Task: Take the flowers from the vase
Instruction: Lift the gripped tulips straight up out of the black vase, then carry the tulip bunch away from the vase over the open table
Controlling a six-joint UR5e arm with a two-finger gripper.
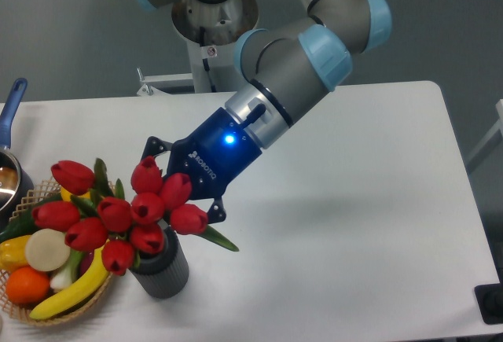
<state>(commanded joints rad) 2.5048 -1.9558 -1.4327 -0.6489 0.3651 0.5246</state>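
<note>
The flowers, a bunch of red tulip buds with green stems and leaves, stand in the vase, a short dark grey ribbed cylinder near the table's front left. My gripper reaches down from the upper right and is at the right side of the bunch, level with the buds. Its two black fingers are bent in towards each other, one above the upper buds and one by the lower right bud. The fingertips are partly hidden behind the buds. The stems are clamped between them.
A woven wicker basket with a banana, an orange and other fruit and vegetables touches the vase's left side. A pot with a blue handle sits at the left edge. The white table extends to the right.
</note>
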